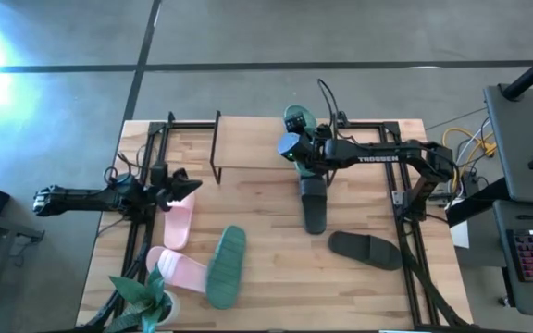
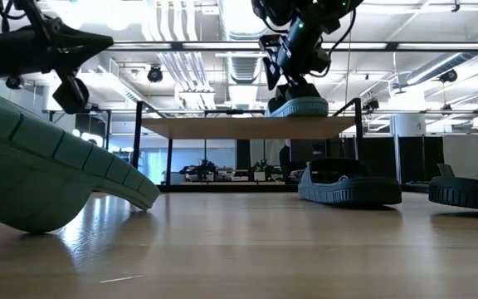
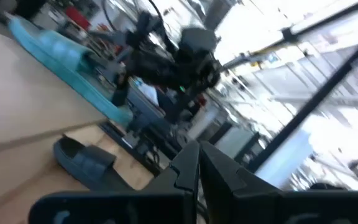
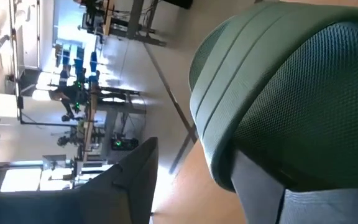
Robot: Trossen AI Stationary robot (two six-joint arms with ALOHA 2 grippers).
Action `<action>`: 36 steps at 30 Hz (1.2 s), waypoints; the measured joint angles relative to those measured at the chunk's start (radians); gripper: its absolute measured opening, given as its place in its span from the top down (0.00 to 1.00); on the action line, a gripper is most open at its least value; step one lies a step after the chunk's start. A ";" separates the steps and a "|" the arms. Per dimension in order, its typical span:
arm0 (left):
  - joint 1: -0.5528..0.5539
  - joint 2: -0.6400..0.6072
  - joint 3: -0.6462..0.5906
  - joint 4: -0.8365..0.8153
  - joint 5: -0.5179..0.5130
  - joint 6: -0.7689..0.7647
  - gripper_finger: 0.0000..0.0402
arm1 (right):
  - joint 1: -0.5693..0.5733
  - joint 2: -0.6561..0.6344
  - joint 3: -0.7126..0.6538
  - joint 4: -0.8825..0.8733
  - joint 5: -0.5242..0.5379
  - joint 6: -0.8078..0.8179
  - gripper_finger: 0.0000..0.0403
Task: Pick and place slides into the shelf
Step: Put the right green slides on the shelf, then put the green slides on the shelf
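Note:
One teal-green slide [image 1: 298, 117] lies on the shelf [image 2: 222, 127], sole down on the plank top near its right end; it also shows in the low view [image 2: 299, 106]. My right gripper [image 1: 294, 141] hovers right over it, open. In its wrist view one dark finger [image 4: 129, 180] stands apart from the strap [image 4: 278, 93], and the other finger is at the strap's edge. The second teal-green slide [image 1: 227, 265], two pale pink slides [image 1: 179, 220] [image 1: 179, 269] and two black slides [image 1: 313, 203] [image 1: 366, 250] lie on the table. My left gripper [image 1: 189, 189] is shut above the farther pink slide. My right gripper stands from above at the teal-green slide on the shelf. One finger is clear of the strap and the other is at the strap's edge, but I cannot tell whether it touches. The slide rests flat on the plank.
Black metal frames [image 1: 146, 185] [image 1: 403, 199] run along the table's left and right sides. A potted plant [image 1: 146, 298] stands at the near left corner. The shelf's left half [image 1: 248, 143] is bare plank, with open room under it [image 2: 222, 162].

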 joint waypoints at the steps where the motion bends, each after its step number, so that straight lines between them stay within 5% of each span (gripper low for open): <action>1: 0.000 0.006 0.006 -0.004 0.022 0.018 1.00 | 0.000 0.000 0.000 0.000 0.000 -0.004 0.54; 14: -0.015 0.221 0.274 -0.265 0.289 0.291 1.00 | 0.000 -0.026 -0.004 -0.006 -0.004 -0.177 0.53; 20: -0.084 0.387 0.424 -0.438 0.315 0.434 1.00 | 0.008 -0.050 0.001 -0.006 -0.005 -0.205 0.54; 25: -0.150 0.516 0.518 -0.673 0.316 0.513 1.00 | 0.014 -0.095 0.037 -0.001 -0.074 -0.503 0.54; 30: -0.173 0.615 0.549 -0.805 0.381 0.428 1.00 | 0.033 -0.125 0.072 -0.001 -0.138 -0.802 0.54; 36: -0.174 0.655 0.552 -0.786 0.403 0.406 1.00 | 0.019 -0.128 0.073 -0.123 -0.055 -0.652 0.55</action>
